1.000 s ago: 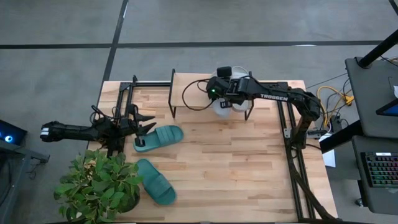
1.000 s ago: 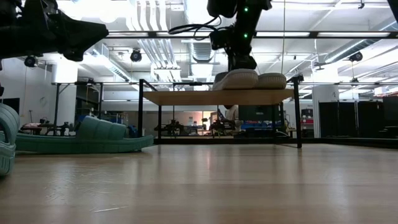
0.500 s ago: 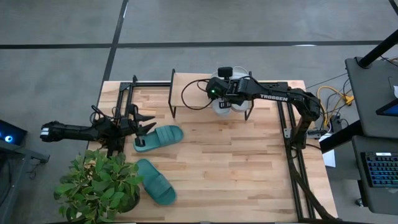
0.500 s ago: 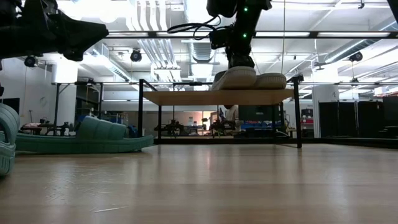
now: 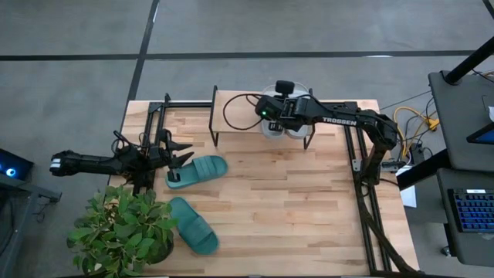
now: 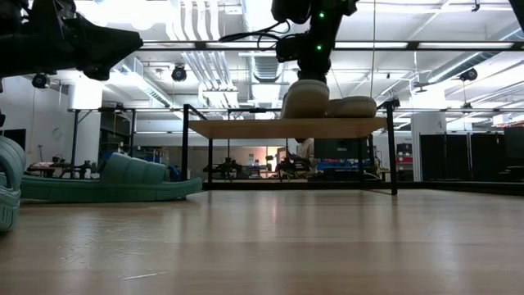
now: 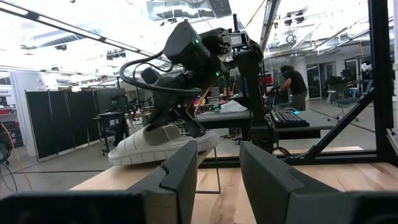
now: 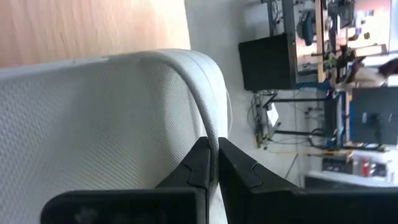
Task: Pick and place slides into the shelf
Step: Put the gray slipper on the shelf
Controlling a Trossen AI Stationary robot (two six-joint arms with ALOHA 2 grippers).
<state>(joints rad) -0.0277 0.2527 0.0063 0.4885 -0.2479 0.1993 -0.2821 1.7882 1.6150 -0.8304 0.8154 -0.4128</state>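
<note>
While pinched, textured grey slide seemingly rubbery.

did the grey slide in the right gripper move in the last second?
Yes. The right gripper, shut on the grey slide, has shifted it toward the far edge of the shelf. In the low view its toe now rides higher above the board, beside the other grey slide.

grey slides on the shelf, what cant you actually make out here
- High view: the right gripper and its arm cover most of both grey slides; how they lie on the shelf is hidden.
- Low view: the second grey slide is partly behind the lifted one.
- Right wrist view: the fingers pinch a strap edge; the slide runs off the frame.
- Low view: the nearest teal slide is cut by the edge.
</note>
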